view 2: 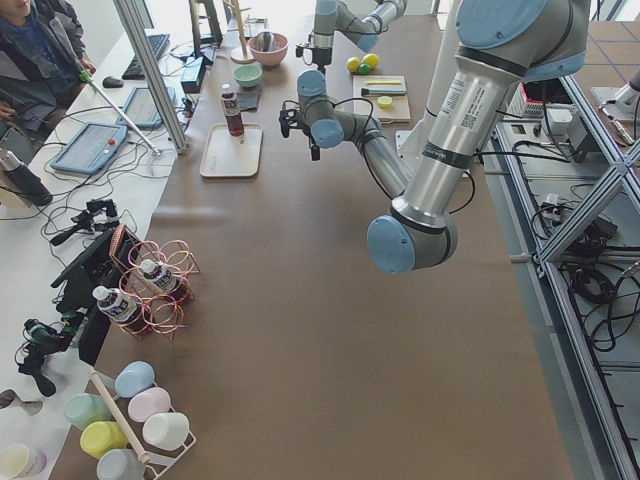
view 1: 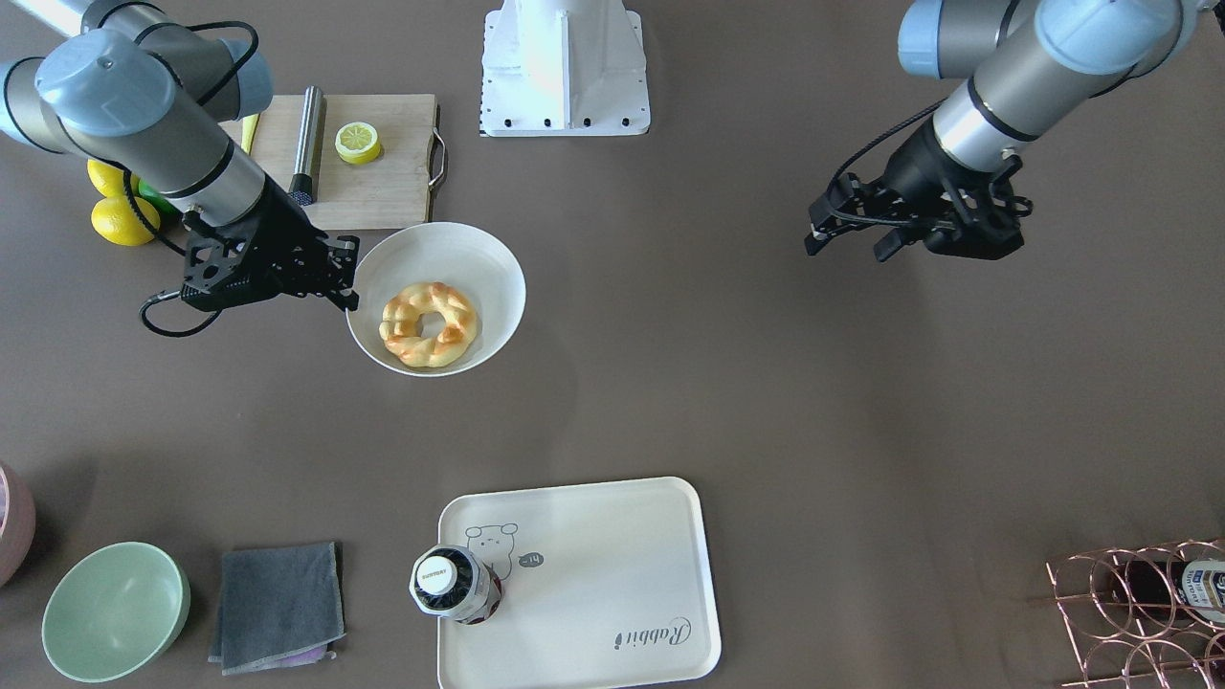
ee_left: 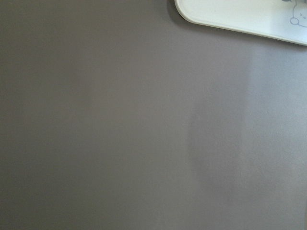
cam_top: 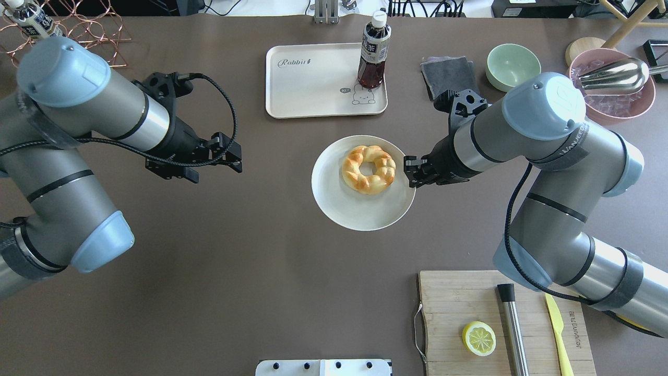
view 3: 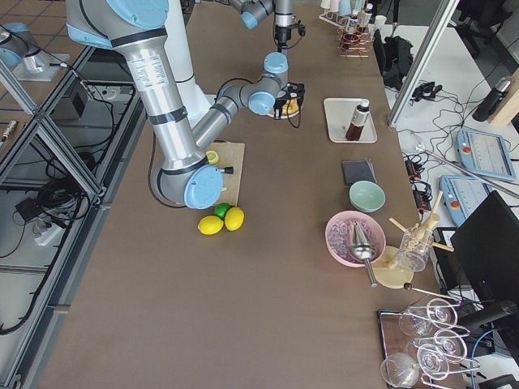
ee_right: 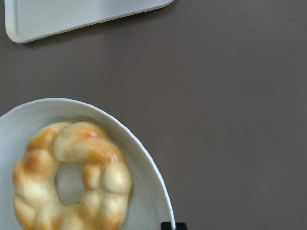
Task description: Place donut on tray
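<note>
The donut [view 1: 428, 323], a golden-brown braided ring, lies in a white bowl [view 1: 478, 258] at mid-table; it also shows in the overhead view [cam_top: 368, 168] and the right wrist view [ee_right: 72, 182]. The cream tray [cam_top: 313, 83] lies beyond the bowl, with a corner in the left wrist view [ee_left: 230, 14]. My right gripper [cam_top: 411, 172] is at the bowl's rim, beside the donut. Its fingertips show together on the rim in the right wrist view [ee_right: 172, 225], so it looks shut on the rim. My left gripper [cam_top: 237, 159] hovers open and empty over bare table, far from the donut.
A dark drink bottle [cam_top: 373, 52] stands on the tray's corner by the bear drawing. A wooden cutting board [cam_top: 469, 303] holds a lemon half [cam_top: 479, 338], a steel rod and a yellow knife. A grey cloth [cam_top: 449, 73], green bowl [cam_top: 513, 65] and pink bowl [cam_top: 616, 99] sit right of the tray.
</note>
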`<state>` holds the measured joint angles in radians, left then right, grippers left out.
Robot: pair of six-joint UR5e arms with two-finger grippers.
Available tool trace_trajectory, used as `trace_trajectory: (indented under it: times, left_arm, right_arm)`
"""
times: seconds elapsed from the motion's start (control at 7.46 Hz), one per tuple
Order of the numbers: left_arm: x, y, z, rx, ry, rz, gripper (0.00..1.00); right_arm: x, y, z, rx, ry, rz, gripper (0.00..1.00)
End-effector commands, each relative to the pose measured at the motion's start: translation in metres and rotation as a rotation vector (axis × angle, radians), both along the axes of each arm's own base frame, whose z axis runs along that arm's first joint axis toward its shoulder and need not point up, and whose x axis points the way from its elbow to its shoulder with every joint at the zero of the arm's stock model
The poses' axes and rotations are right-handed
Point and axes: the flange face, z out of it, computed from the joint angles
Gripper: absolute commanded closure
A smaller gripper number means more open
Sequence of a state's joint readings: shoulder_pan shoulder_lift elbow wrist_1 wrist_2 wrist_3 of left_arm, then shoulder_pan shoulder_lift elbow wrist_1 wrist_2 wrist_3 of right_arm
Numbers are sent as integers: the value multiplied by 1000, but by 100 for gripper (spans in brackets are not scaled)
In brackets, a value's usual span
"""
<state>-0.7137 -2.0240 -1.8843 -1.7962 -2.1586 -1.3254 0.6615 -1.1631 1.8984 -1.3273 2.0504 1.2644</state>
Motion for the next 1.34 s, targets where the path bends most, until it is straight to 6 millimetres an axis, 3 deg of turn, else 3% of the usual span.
trace_trajectory:
  times: [0.0, 0.27, 0.54, 0.94, 1.21]
  left_arm:
    - [36, 26, -27, -23, 21, -13, 7]
    - [42, 32, -35, -46, 33, -17, 11]
    - [47, 36, -44, -87, 48, -31, 26]
    - [51, 39, -44, -102, 45, -42, 56]
    - [53, 41, -43, -103, 45, -39, 69]
  right_arm:
    - [-19, 11, -25, -16, -3, 2, 100]
    - [-33, 19, -42, -17, -1, 3, 100]
    - [-35, 20, -49, -19, 2, 0, 100]
    - [-32, 23, -55, -16, -10, -4, 100]
    - [-31, 25, -56, -13, -15, -8, 100]
